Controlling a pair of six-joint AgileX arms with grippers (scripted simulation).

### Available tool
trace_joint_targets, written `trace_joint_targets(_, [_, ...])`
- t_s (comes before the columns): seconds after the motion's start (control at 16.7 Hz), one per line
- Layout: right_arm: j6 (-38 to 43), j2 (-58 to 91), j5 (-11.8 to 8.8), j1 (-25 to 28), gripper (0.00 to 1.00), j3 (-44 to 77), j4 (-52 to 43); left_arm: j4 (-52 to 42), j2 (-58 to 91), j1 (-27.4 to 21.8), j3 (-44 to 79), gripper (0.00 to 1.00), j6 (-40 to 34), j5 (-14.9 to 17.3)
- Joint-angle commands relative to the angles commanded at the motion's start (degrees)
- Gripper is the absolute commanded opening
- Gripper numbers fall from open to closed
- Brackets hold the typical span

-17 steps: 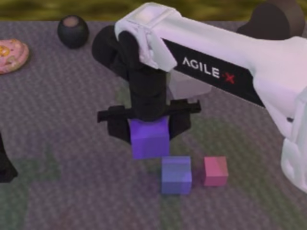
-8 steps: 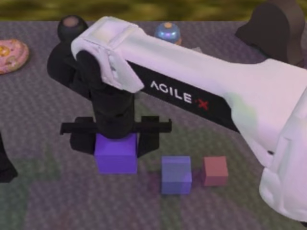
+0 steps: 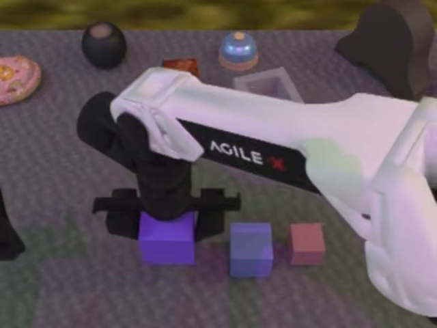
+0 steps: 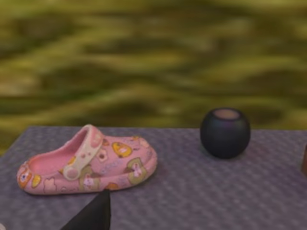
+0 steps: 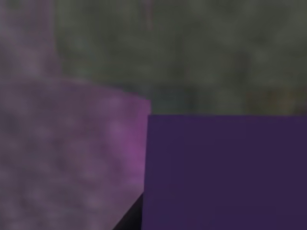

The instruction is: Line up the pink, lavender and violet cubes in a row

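Three cubes sit in a row near the table's front: violet cube (image 3: 167, 238), lavender cube (image 3: 250, 249), pink cube (image 3: 306, 243). We stretch our right arm leftward, wrist pointing down, right gripper (image 3: 167, 217) clamped on the violet cube. Our left arm (image 3: 7, 229) rests at the left edge.

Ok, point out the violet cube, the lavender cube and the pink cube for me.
violet cube (image 3: 166, 238), top view, on its top face.
lavender cube (image 3: 250, 244), top view, on its top face.
pink cube (image 3: 306, 240), top view, on its top face.
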Motion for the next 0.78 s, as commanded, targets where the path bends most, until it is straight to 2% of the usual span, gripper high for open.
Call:
trace_joint_targets(0.18, [0.2, 0.4, 0.1, 0.1, 0.0, -3.9, 3.9, 0.0, 0.0, 0.0, 0.0, 1.0, 0.0, 0.0])
trace_joint_targets(0.42, [0.2, 0.4, 0.1, 0.1, 0.0, -4.0, 4.0, 0.0, 0.0, 0.0, 0.0, 1.0, 0.0, 0.0])
trace_joint_targets(0.78, [0.2, 0.4, 0.1, 0.1, 0.45, -4.0, 4.0, 0.0, 0.0, 0.0, 0.0, 1.0, 0.0, 0.0])
